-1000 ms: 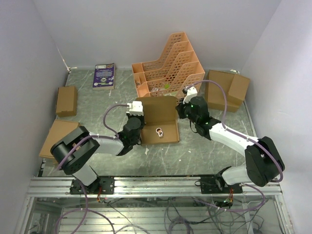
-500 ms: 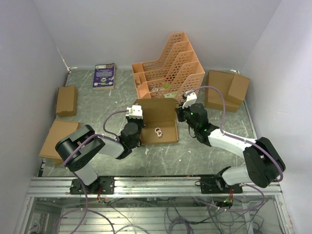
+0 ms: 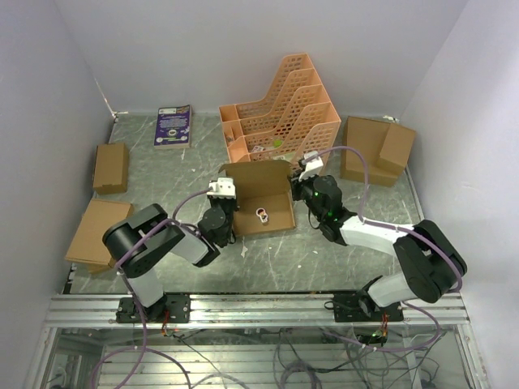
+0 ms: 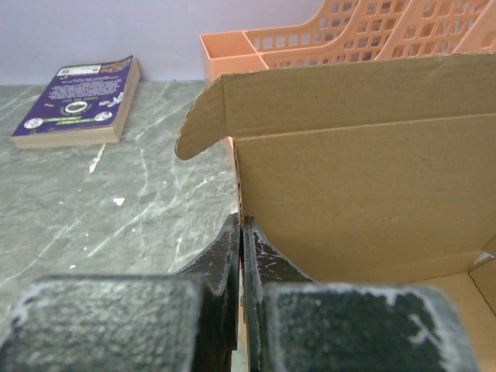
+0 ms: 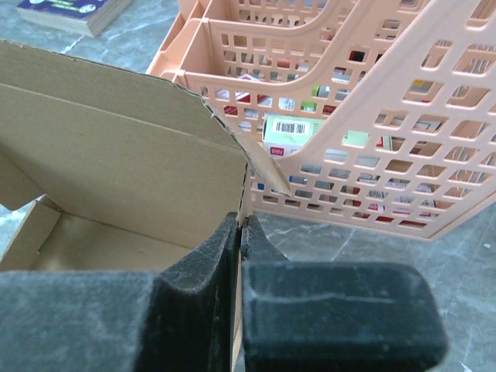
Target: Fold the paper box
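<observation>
Status: paper box point(image 3: 259, 180) held above bench point(image 3: 162, 174), in front of orange file rack point(image 3: 284, 105); left end effector point(image 4: 242, 232) clenched on its left wall, right end effector point(image 5: 239, 229) on the right wall. Tray formed, lid upright; closing and tucking apparently remain.

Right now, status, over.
Left gripper shut on plain brown cardboard box's left wall. Right gripper shut on right wall. Orange lattice rack just behind.

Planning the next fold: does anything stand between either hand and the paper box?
Nothing visible does. The left hand and the right hand are each shut on a side wall of the paper box. The orange file rack stands just behind the raised back flap, not between.
</observation>
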You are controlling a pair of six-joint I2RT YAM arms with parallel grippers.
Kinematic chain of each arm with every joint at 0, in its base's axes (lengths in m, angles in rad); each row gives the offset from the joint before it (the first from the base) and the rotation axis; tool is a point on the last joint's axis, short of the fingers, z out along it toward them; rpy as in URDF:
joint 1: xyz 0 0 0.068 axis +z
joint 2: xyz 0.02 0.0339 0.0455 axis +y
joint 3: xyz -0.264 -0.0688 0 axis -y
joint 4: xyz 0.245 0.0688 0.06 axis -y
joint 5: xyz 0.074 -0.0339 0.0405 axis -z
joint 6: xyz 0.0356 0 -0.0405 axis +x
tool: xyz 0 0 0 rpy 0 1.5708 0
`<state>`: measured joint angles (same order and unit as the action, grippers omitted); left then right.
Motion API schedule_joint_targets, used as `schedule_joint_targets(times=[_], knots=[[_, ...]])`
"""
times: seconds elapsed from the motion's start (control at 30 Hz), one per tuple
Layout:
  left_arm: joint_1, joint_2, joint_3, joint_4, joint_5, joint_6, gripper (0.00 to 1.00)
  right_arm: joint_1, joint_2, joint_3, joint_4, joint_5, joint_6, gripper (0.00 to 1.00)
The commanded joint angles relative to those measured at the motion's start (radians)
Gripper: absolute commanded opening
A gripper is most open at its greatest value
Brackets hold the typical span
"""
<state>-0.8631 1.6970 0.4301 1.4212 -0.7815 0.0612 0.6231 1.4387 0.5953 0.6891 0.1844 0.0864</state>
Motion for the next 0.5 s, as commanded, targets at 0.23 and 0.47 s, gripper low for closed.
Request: schedule_joint_targets(times=[0.23,0.47], knots=[[-0.129,0.115,0.011,0.223,-0.043,-0.027,0.07,0.037,-0.009,-0.05,0.046,-0.081,0.066,0.0],[-0.206,0.181,0.018,0.305,-0.139,0.046,0.07,0.037,-0.023,-0.064,-0.012,-0.089,0.093,0.0]])
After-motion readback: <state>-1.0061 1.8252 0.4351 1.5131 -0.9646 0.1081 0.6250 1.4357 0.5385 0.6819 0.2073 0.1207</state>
